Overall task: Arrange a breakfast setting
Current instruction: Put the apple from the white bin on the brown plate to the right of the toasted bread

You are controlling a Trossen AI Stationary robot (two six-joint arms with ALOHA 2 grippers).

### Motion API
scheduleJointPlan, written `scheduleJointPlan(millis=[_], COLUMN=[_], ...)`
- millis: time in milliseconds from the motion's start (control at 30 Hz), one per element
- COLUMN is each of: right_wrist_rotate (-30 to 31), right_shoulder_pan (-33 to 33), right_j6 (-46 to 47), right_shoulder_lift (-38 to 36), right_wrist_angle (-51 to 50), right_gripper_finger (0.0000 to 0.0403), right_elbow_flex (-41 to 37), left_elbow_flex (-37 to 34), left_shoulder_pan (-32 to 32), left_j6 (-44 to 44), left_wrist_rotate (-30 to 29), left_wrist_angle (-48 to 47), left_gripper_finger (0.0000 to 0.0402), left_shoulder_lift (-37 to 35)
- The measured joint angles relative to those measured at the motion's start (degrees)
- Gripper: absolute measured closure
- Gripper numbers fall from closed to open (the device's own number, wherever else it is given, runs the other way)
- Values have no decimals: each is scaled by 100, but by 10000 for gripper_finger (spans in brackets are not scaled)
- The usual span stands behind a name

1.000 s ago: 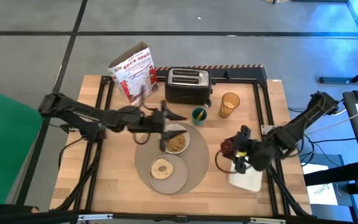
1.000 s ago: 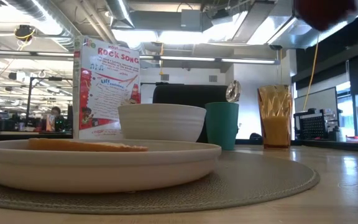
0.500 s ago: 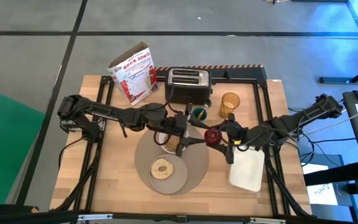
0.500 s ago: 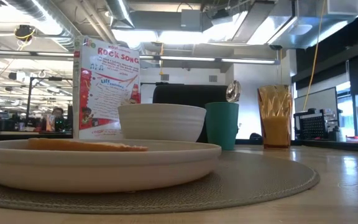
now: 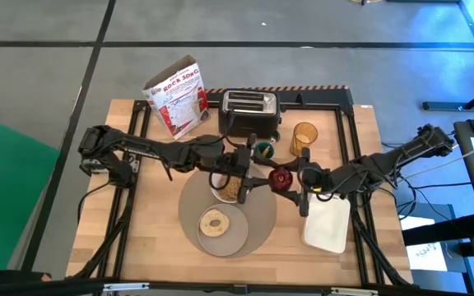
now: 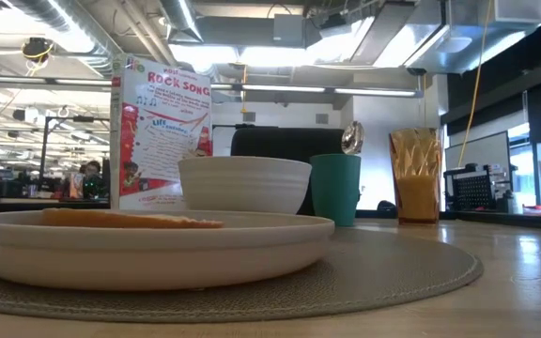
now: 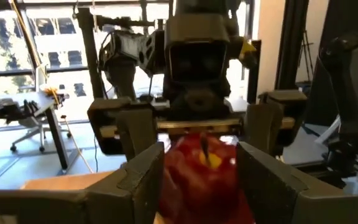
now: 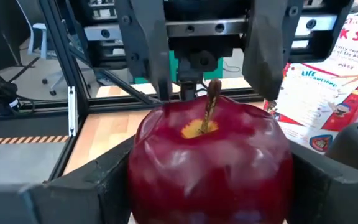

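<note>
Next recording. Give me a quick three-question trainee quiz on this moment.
1. True or false: the bagel lies in the white bowl.
2. The red apple is: A on the white tray; B in the right hand; C on the wooden table.
3. Fill in: the amber cup stands near the black ____.
Key: 1 false, the bagel lies on the small plate. 2 B. 3 toaster.

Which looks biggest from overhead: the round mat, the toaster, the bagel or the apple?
1. Round mat, clearly largest.
2. Toaster.
3. Bagel.
4. Apple, smallest; held above the table in the right pincer, so nearer the camera, yet it looks smaller than the bagel.
</note>
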Motion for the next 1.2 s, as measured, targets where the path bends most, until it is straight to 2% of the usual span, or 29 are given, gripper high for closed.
scheduleJointPlan(millis=[267, 500, 767, 933, 1033, 1200], right_wrist_rotate=[-60, -395, -455, -448, -447, -434], right_shoulder_pan=[-122, -316, -376, -374, -374, -374], right_j6=[2, -2, -108, -125, -130, -137], right_shoulder_lift=[4, 70, 101, 103, 103, 103], right_wrist_angle=[-61, -53, -62, -74, -71, -90], right_gripper_finger=[114, 112, 112, 112, 111, 111], right_elbow_flex=[-4, -4, -2, -2, -2, -2], left_elbow_flex=[0, 0, -1, 0, 0, 0], left_shoulder_pan=[29, 29, 29, 29, 29, 29], left_j6=[-5, 3, 62, 305, 442, 525], left_wrist_rotate=[-43, -70, 8, 6, 262, 363], left_wrist_angle=[-60, -94, -331, -373, -400, -500], left_gripper_finger=[263, 277, 292, 343, 386, 392], left_shoulder_lift=[37, 44, 44, 44, 44, 42])
